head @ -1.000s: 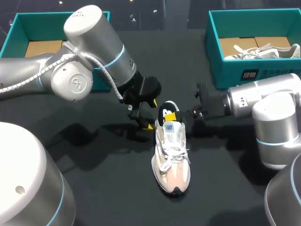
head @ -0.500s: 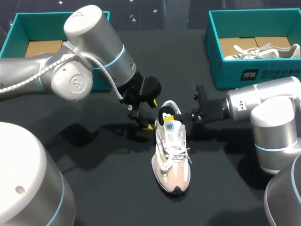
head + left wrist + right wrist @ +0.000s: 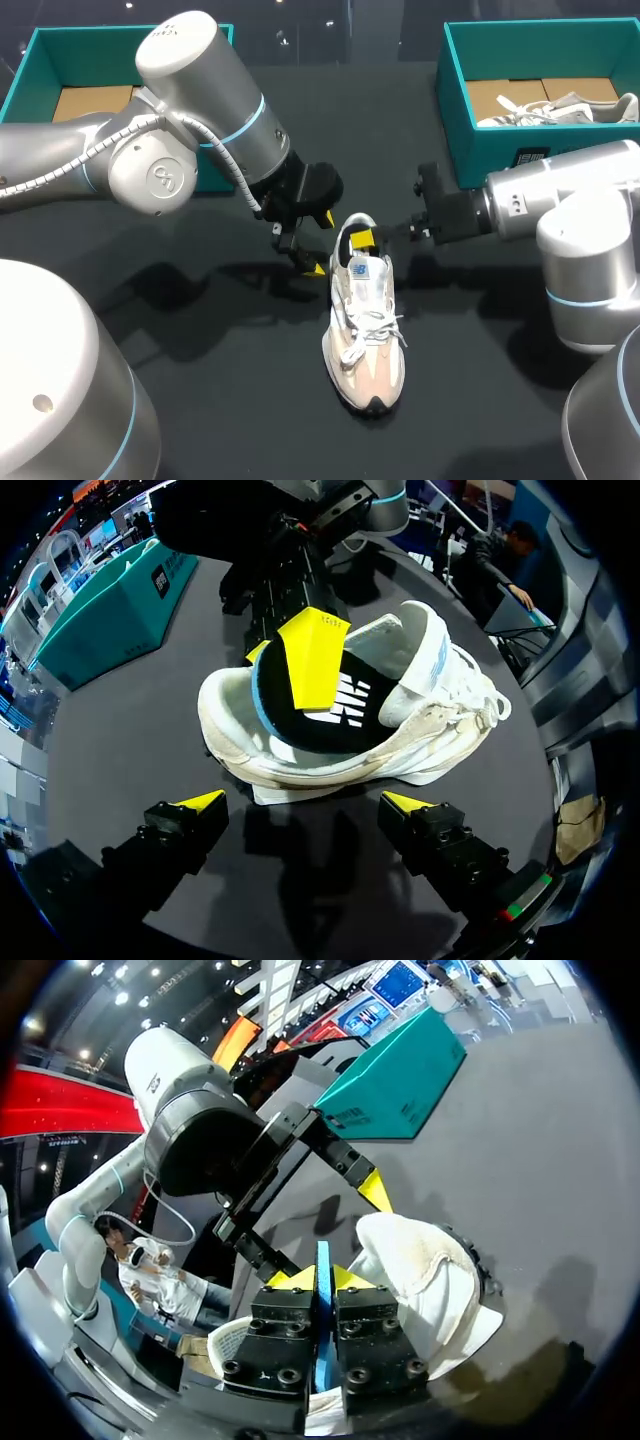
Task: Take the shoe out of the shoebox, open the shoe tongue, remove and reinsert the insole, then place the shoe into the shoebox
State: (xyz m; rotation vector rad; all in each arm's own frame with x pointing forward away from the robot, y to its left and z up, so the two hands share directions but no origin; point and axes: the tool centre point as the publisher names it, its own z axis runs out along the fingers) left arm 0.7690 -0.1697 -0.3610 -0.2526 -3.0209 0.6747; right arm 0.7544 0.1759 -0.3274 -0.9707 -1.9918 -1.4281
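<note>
**Insole reinsertion stage.** A white and beige lace-up sneaker (image 3: 365,330) rests on its sole near the middle of the black counter (image 3: 200,400), toe toward the robot and heel opening toward the two arms. It is outside both boxes.

The right gripper (image 3: 365,238) comes in low from the side and reaches into the heel opening. Its yellow-tipped fingers (image 3: 350,1278) are pressed together on the thin, black-topped, blue-edged insole (image 3: 335,708). In the right wrist view the blue edge shows as a narrow strip clamped between the two tips. The heel end is probably chosen because it is the only part of the insole open to reach. A push from there would work the insole in along the shoe's length.

The left gripper (image 3: 321,243) is held low just beside the heel end. Its fingers (image 3: 195,805) are spread wide, with the shoe ahead of them, and touch nothing. In this position it seems ready to brace the shoe if it moves along with the insole.

The teal cardboard shoebox (image 3: 490,160) at far right holds a second pale sneaker (image 3: 560,108). Another teal box (image 3: 90,55) at far left shows only its brown floor. Both stand well apart from the work, which leaves room for the push.

Judged stage: the tongue appears lifted off the opening, and the insole is gripped but mostly inside the shoe.
</note>
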